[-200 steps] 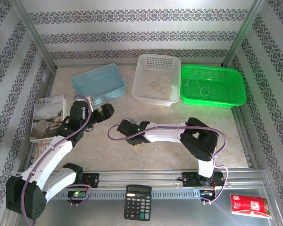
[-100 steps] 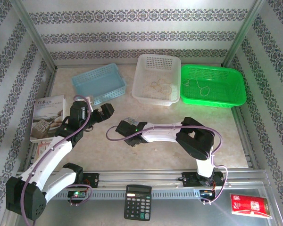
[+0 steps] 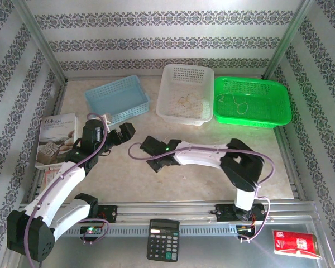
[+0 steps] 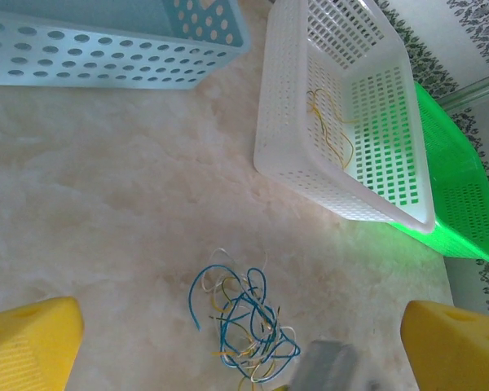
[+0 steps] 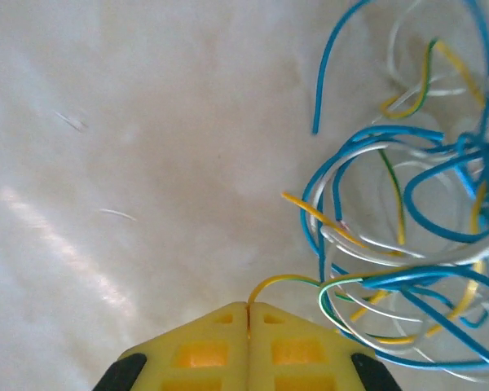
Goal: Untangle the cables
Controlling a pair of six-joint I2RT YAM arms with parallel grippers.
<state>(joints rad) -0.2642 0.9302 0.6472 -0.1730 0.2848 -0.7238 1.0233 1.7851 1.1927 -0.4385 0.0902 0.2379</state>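
The cables (image 4: 244,319) are a small knot of thin blue, yellow and whitish wires lying on the marble tabletop. In the right wrist view the cables (image 5: 395,244) spread out to the right of my right gripper (image 5: 248,306). Its yellow jaws are shut on one yellow wire that curves out of the knot. My right gripper (image 3: 151,147) sits at the table's middle, and its grey body (image 4: 326,368) shows beside the knot. My left gripper (image 3: 125,130) hovers just left of it, open, with its yellow fingers (image 4: 24,342) wide apart above the knot.
Three baskets stand at the back: blue (image 3: 116,99), white (image 3: 185,84) holding a loose yellowish wire (image 4: 330,126), and green (image 3: 268,114) holding a whitish wire (image 3: 234,102). A book (image 3: 56,139) lies at the left. A calculator (image 3: 163,240) and a red packet (image 3: 296,243) lie in front.
My right gripper has closed from partly open to shut, pinching the yellow wire, and its arm has shifted slightly to the right. The left arm has not moved.
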